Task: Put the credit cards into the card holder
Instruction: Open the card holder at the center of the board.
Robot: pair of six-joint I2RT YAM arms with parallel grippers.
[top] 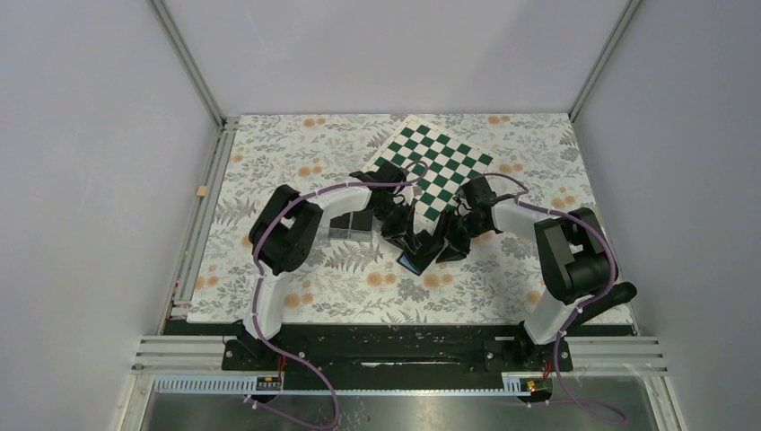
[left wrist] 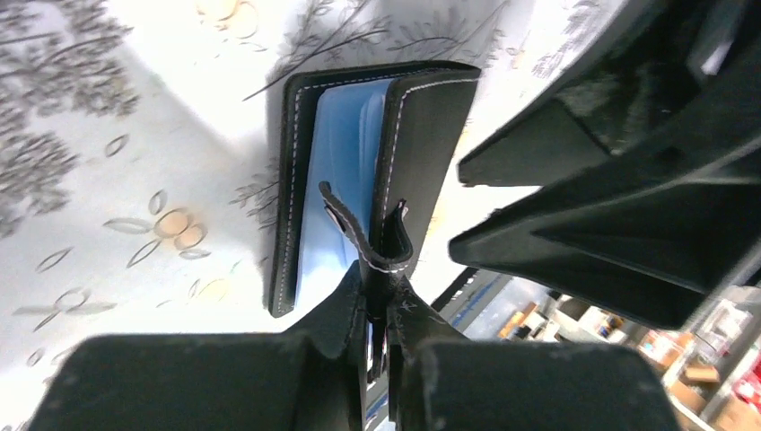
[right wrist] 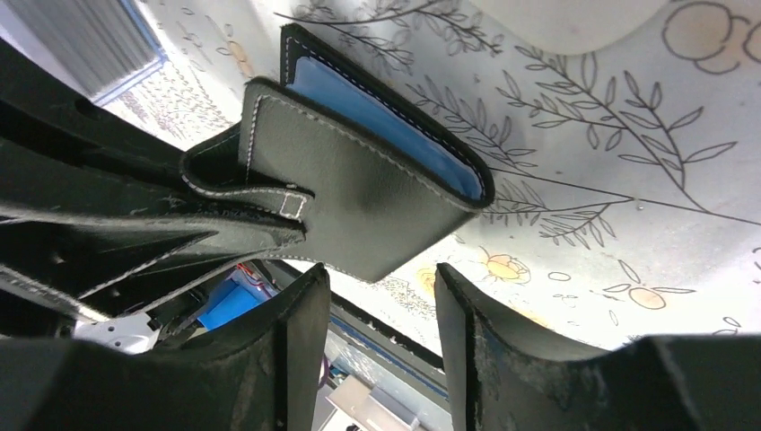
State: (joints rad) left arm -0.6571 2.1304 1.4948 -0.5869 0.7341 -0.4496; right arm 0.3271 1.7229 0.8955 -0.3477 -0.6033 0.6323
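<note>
Both arms reach in to the middle of the table [top: 269, 180], which is covered by a flowered cloth. Their tips nearly meet, just this side of the green-and-white checkered board [top: 437, 169].

The card holder [left wrist: 359, 171] is between the two grippers, small and black with white stitching. From overhead it shows as a dark wedge [top: 417, 257] with a strip of blue along one edge, under the arm tips. It stands partly open, with one cover swung away from the other. A blue face shows between the covers, and I cannot tell whether it is a card or the lining. The snap tab [left wrist: 366, 235] curls loose off the near cover, unfastened.

Left gripper [left wrist: 377, 314]: the fingers are drawn together on the near edge of the card holder, at the root of the tab, with no gap between pad and leather. The right wrist camera shows the same grip from the other side.

Right gripper [right wrist: 379, 274]: the fingers are apart with nothing between them. The lower corner of the card holder's outer cover sits right at the mouth of the gap. I cannot tell whether it touches.

I cannot tell whether the card holder's far edge rests on the cloth or hangs just above it. I can pick out no loose cards on the table from any view.
</note>
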